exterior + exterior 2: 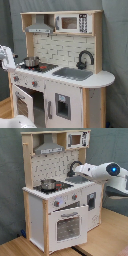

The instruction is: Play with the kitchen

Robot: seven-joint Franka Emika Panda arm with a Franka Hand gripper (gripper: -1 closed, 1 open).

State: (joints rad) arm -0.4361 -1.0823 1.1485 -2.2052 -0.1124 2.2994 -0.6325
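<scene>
On the kitchen (pixel 65 70), the pot (pixel 31 62) sits left of the sink (pixel 73 73) in the first exterior view.

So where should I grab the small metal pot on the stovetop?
Take the small metal pot by its rim, coming straight down from above: it sits upright and open-topped on the black stovetop, the tiled backsplash close behind it. The grey hood overhead limits clearance, so approach slightly from the front.

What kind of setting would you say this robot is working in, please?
Probably a lab or test room, not a real kitchen: a toy play kitchen stands before a grey curtain on a wooden floor, with a robot arm beside it.
</scene>
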